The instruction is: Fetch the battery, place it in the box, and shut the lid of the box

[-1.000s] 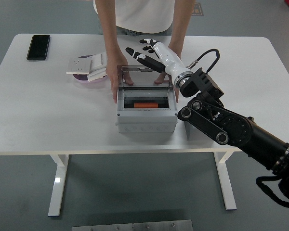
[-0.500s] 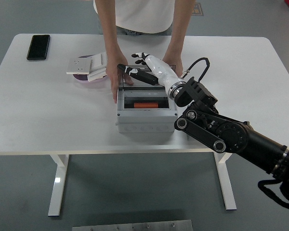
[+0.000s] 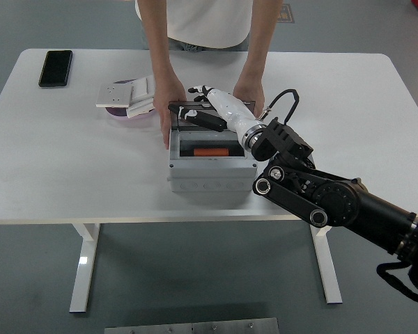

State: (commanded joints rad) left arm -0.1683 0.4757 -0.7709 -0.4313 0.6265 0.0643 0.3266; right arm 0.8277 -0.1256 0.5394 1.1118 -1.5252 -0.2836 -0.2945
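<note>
Dropped lower since a second ago: right hand (image 3: 207, 111) and clear lid (image 3: 195, 106), lid still open at back of box (image 3: 210, 165) | head view: fingers (image 3: 194, 115) extended, flat on lid, gripping nothing | orange battery (image 3: 210, 151) inside box on counter (image 3: 70, 167) | person's hands (image 3: 168, 104) steadying box sides

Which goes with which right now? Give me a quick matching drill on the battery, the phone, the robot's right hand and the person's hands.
Things:
1. battery
2. phone
3. right hand
4. person's hands

Places:
A. far left corner of the table
B. on the transparent lid
C. inside the grey box
D. bracing the box on both sides

Pairs: 1-C, 2-A, 3-B, 4-D
</note>
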